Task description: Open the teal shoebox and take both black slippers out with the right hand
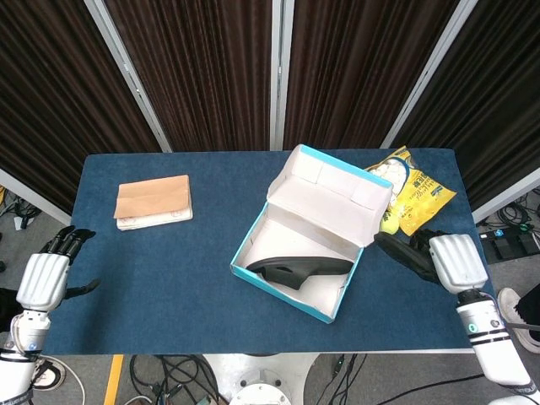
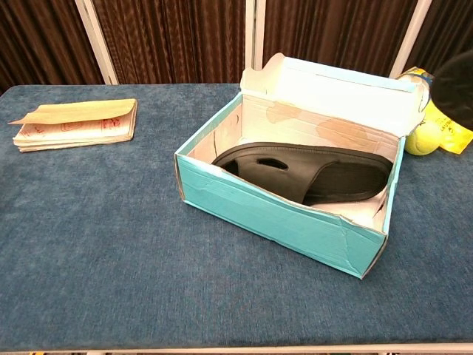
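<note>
The teal shoebox [image 1: 287, 287] [image 2: 273, 214] stands open at mid-table, its lid folded back. One black slipper [image 1: 299, 268] [image 2: 303, 171] lies inside on the white lining. My right hand [image 1: 454, 260] is out past the box's right side near the table's right edge and holds the other black slipper [image 1: 407, 253], which shows as a dark shape [image 2: 457, 81] at the chest view's right edge. My left hand [image 1: 44, 277] hovers off the table's left front corner, fingers spread, holding nothing.
A tan-covered notebook [image 1: 153, 202] [image 2: 74, 122] lies at the back left. A yellow snack bag [image 1: 413, 190] and a tennis ball [image 1: 388, 224] [image 2: 422, 137] sit behind the box at the right. Dark curtains close the back.
</note>
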### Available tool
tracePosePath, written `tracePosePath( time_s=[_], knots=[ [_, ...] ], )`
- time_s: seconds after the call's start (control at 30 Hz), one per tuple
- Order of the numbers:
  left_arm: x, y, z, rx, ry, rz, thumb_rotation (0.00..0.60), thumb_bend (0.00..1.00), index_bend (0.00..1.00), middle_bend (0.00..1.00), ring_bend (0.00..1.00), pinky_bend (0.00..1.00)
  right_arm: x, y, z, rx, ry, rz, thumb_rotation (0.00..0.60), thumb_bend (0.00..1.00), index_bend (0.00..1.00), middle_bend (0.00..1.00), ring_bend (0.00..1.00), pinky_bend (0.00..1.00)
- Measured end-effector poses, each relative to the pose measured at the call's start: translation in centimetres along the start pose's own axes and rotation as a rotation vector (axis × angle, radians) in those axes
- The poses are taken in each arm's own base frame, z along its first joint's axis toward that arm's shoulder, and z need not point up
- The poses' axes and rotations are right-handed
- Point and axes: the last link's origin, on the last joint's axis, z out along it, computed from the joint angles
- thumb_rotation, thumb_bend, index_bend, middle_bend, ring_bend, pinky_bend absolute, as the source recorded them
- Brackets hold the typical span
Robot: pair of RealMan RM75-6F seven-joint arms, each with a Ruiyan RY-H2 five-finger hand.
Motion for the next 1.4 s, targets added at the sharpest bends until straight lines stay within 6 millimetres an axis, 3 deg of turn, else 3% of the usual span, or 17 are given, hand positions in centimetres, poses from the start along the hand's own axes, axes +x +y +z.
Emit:
tracePosePath(
  time_s=[0.37,0.57,0.73,0.87,0.93,1.0,1.2,1.4],
  knots=[
    [-0.2,0.3,0.0,-0.002,-0.007,0.003,0.600,0.07,0.21,0.20,0.11,0.33,-2.2,2.1,-0.6,-0.120,-0.104,-0.006,0.600,0.51,0.83,0.68,0.55,0.68],
    [-0.2,0.3,0.0,0.000,-0.009,0.003,0.600,0.07,0.21,0.20,0.11,0.33,-3.7,2.3,0.4,-0.182,-0.113,0.029,0.600,0.49,0.81,0.68,0.55,0.68],
    [-0.4,0.3,0.1,0.006,-0.015,0.005,0.600,0.07,0.21,0.20,0.11,0.33,-5.0,2.3,2.1,-0.225,-0.104,0.068,0.600,0.40,0.77,0.68,0.53,0.65],
    [-0.4,0.1,-0.1,0.012,-0.017,0.006,0.600,0.07,0.21,0.20,0.11,0.33,-5.8,2.0,3.1,-0.229,-0.125,0.090,0.600,0.21,0.66,0.60,0.44,0.55],
    [-0.4,0.0,-0.1,0.012,-0.016,0.005,0.600,0.07,0.21,0.20,0.11,0.33,-6.0,1.8,3.4,-0.215,-0.146,0.100,0.600,0.07,0.56,0.54,0.37,0.48],
    [-0.4,0.0,-0.1,0.011,-0.017,0.006,0.600,0.07,0.21,0.20,0.11,0.33,-6.2,1.6,3.5,-0.197,-0.169,0.105,0.600,0.01,0.46,0.47,0.29,0.41],
    [-0.5,-0.1,-0.2,0.012,-0.019,0.004,0.600,0.07,0.21,0.20,0.11,0.33,-5.6,1.2,3.8,-0.151,-0.176,0.122,0.600,0.00,0.18,0.27,0.09,0.25],
    [-0.4,0.0,-0.2,0.010,-0.014,0.004,0.600,0.07,0.21,0.20,0.11,0.33,-4.4,0.7,4.1,-0.120,-0.120,0.147,0.600,0.00,0.13,0.24,0.06,0.21]
  ],
)
